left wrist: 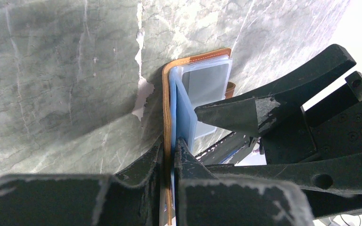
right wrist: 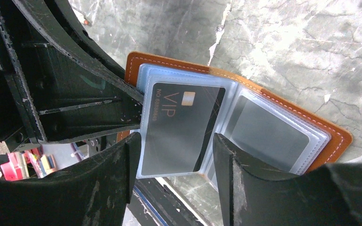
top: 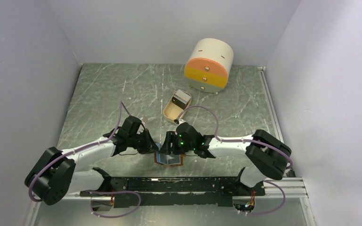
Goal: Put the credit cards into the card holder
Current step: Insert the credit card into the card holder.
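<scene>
The card holder (top: 169, 160), tan-brown leather with clear pockets, stands open on edge near the table's front, between both grippers. My left gripper (left wrist: 170, 146) is shut on the leather cover (left wrist: 166, 108). In the right wrist view a dark card (right wrist: 179, 127) marked VIP sits in a clear pocket, and a grey card (right wrist: 268, 134) fills the pocket beside it. My right gripper (right wrist: 175, 155) is open. Its fingers (right wrist: 129, 160) stand either side of the VIP card's pocket, with a small gap at the right finger. In the top view the right gripper (top: 169, 149) is over the holder.
A beige oval tray (top: 171, 110) lies mid-table with a silvery flat thing (top: 183, 99) leaning in it. The round cream-and-orange drawer box (top: 208, 66) stands at the back. A black rail (top: 179, 183) runs along the near edge. Walls close in on both sides.
</scene>
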Action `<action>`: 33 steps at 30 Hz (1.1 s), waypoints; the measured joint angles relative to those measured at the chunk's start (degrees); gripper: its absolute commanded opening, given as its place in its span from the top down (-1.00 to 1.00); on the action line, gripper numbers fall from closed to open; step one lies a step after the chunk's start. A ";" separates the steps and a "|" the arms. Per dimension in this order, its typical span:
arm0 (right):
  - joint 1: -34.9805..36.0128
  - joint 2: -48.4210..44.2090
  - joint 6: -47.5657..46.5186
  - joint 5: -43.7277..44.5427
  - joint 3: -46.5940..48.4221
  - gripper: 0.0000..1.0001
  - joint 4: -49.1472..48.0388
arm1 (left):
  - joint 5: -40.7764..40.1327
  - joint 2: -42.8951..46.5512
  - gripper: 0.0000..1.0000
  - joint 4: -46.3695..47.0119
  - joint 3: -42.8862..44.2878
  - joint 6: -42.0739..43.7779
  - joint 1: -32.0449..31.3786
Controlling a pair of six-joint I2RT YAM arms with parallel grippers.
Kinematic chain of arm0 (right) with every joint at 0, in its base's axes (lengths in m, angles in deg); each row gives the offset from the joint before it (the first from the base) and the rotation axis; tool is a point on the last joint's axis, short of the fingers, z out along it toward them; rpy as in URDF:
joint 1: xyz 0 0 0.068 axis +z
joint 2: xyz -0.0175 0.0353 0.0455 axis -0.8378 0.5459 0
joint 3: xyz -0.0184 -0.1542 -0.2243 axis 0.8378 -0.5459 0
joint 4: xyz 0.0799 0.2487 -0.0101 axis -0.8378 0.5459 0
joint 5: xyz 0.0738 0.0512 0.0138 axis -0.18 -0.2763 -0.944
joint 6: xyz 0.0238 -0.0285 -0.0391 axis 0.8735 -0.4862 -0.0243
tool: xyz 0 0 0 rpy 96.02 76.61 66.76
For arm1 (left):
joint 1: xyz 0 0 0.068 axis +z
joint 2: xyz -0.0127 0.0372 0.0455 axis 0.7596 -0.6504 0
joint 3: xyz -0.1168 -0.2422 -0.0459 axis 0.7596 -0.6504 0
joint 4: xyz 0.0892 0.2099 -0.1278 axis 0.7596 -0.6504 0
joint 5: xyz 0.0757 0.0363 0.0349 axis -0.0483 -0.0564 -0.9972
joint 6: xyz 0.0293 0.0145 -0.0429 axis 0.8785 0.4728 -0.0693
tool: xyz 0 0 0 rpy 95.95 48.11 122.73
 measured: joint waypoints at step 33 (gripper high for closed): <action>1.11 -0.59 -1.53 1.77 3.10 -0.21 5.86 | -0.61 1.25 0.82 -1.70 0.00 -0.33 -0.11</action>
